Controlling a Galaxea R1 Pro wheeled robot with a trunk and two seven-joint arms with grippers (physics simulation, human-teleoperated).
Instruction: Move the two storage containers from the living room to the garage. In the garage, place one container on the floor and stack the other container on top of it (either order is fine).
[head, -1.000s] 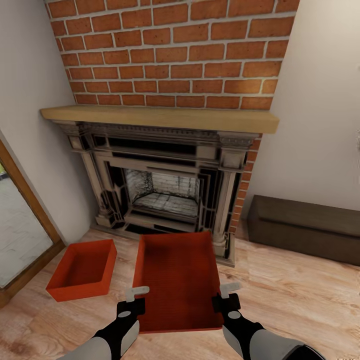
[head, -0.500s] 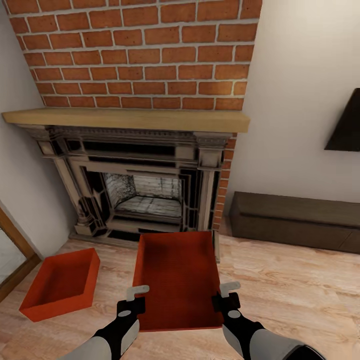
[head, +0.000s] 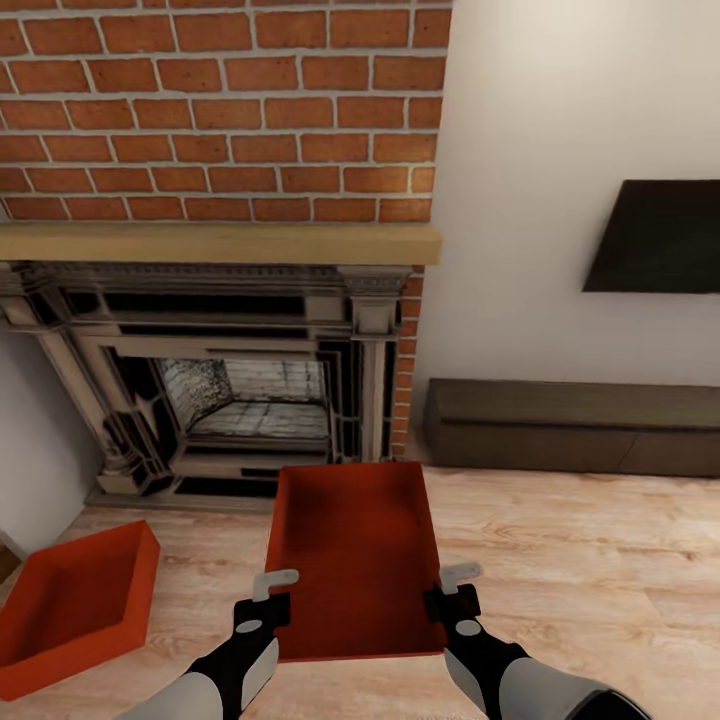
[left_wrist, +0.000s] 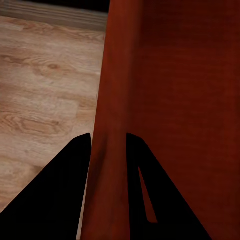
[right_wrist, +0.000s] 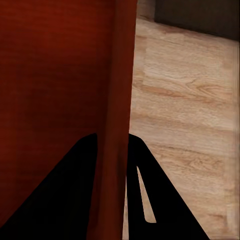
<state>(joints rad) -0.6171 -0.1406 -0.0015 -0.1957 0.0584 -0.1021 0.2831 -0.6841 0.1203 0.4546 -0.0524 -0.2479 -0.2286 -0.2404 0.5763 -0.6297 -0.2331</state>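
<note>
2 orange bins are in the living room. The robot holds one container (head: 355, 560) up in front of it. The left gripper (head: 268, 597) pinches the bin's left wall, and the right gripper (head: 452, 590) pinches the right wall. In both wrist views the thin wall sits tight between 2 nearly closed fingers (left_wrist: 75, 190).

Since a second ago the whole picture has slid left, so the robot is turning right. The fireplace (head: 220, 380) and the other container (head: 70, 610) on the wood floor (head: 580, 580) now sit further left. A dark panel (head: 655, 237) on the wall has come into sight. This looks like the start of the trip to the garage with bin 1.

To the right, the wood floor looks open. The dark brown chest (head: 570, 425) sits by the wall, well apart from the held bin.
</note>
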